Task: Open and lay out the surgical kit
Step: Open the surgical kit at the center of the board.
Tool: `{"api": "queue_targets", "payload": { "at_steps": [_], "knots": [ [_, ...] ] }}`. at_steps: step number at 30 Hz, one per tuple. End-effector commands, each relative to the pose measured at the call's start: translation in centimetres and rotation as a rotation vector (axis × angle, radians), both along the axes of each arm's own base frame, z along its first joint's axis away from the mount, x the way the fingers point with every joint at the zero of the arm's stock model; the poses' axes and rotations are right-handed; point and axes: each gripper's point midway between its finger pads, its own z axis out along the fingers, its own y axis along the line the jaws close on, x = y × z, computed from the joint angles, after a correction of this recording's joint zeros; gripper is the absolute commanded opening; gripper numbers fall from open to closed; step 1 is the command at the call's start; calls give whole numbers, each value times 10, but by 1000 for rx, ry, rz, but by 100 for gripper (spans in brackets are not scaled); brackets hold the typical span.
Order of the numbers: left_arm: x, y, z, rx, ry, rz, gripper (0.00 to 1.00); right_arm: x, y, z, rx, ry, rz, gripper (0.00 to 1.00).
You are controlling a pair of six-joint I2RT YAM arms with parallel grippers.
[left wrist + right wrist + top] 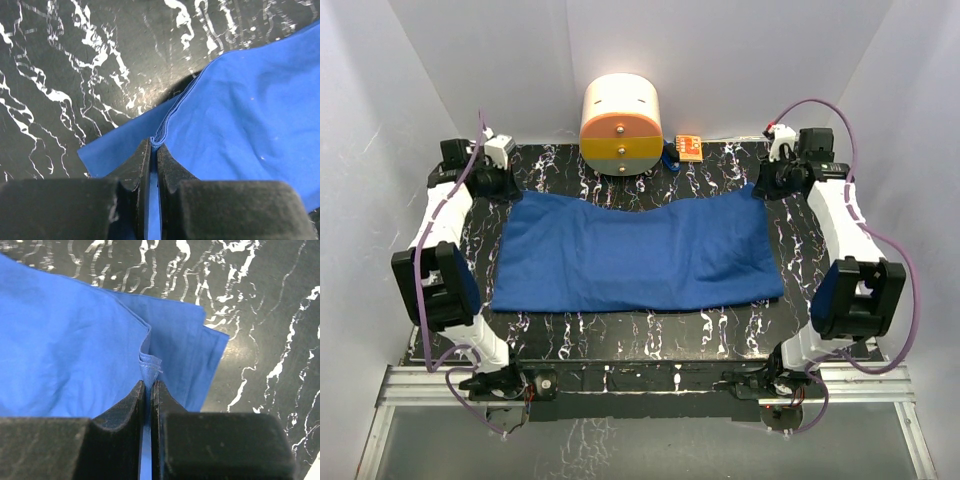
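Top external view: blue cloth (640, 250) spread wide across the middle of the dark marbled desk (620, 340), rumpled, layered at both far corners. Far-left corner hem clamped in left tool (154, 145); far-right corner hem clamped in right tool (148, 385). Behind the cloth, at the far edge: round cream-and-orange container (621, 125), small orange box (687, 146) to its right.
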Motion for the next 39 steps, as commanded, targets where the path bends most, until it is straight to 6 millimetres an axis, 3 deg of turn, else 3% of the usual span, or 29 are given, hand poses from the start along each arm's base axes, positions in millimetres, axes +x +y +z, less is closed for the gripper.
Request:
{"api": "queue_targets", "payload": {
  "at_steps": [1, 4, 5, 7, 9, 12, 14, 16, 20, 22, 25, 32, 35, 39],
  "knots": [
    [7, 14, -26, 43, 22, 80, 0, 37, -27, -25, -104, -24, -90, 0],
    [23, 27, -44, 64, 46, 161, 0, 59, -37, -55, -134, 39, -118, 0],
    [28, 33, -49, 77, 54, 195, 9, 66, -41, -64, -145, 59, -129, 1],
    [38, 45, -48, 113, 45, 252, 22, 73, -50, -80, -182, 106, -154, 16],
    [40, 55, -40, 156, 19, 288, 31, 74, -54, -78, -210, 108, -151, 31],
    [29, 54, -19, 186, -52, 276, 44, 63, -48, -61, -242, 61, -109, 51],
    [11, 41, -13, 167, -72, 215, 62, 46, -35, -58, -285, 42, -51, 58],
    [-12, 19, -12, 132, -74, 122, 71, 23, -10, -57, -346, 13, 27, 61],
    [-63, -25, -53, 131, 36, -89, 73, -21, 40, -79, -371, 5, 242, 60],
    [-80, -33, -75, 161, 94, -142, 73, -36, 55, -94, -390, 12, 305, 59],
    [-92, -34, -100, 174, 165, -155, 71, -43, 63, -113, -389, 36, 340, 57],
    [-87, -34, -129, 169, 231, -141, 70, -34, 62, -164, -398, 139, 316, 55],
    [-80, -26, -143, 202, 288, -112, 70, -27, 54, -185, -432, 194, 259, 54],
    [-70, -14, -161, 247, 350, -72, 70, -14, 38, -198, -500, 213, 175, 53]
  ]
}}
